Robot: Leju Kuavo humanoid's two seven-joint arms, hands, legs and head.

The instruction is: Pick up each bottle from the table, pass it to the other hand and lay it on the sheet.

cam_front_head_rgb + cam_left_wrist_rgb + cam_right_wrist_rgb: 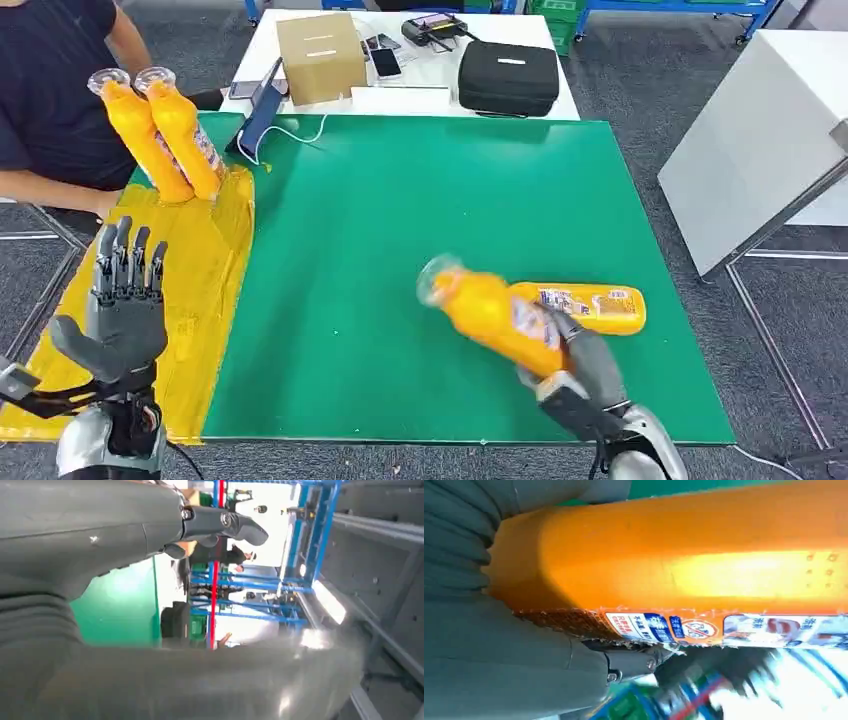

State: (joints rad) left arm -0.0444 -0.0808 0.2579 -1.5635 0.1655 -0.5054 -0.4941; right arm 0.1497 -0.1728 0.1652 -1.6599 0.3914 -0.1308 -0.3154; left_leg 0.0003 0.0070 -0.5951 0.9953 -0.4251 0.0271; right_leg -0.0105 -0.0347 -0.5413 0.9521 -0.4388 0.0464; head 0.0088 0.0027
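Your right hand (575, 365) was grasping an orange bottle (490, 312) by its base end, lifted off the green mat (400, 250) near the front edge toward the right corner. The bottle was tilted, its clear cap end pointing up and toward the left, and it looked blurred in the head view. In the right wrist view that same bottle (684, 565) lay across the palm, label strip showing along its side, with the right hand (499, 645) wrapped round it and a dark finger (639, 662) beneath.

Just behind the held bottle, a second orange bottle (585, 305) lay on its side on the mat, partly hidden by the first; you could not tell whether the two touched.

Your left hand (125, 300) was released, holding nothing, fingers straight and pointing away from you, raised above the yellow sheet (215, 290) that ran along the mat's left edge. In the left wrist view the left hand (90, 535) showed with a dark finger (225, 522) stretched out and nothing in it.

At the far end of the sheet, two more orange bottles (165, 135) stood leaning side by side, cap ends up, with a person's arm (50, 190) close behind them.

Beyond the mat's far edge, on a white table (420, 95), sat a cardboard box (320, 55), a black case (508, 78) and some phones (385, 60).
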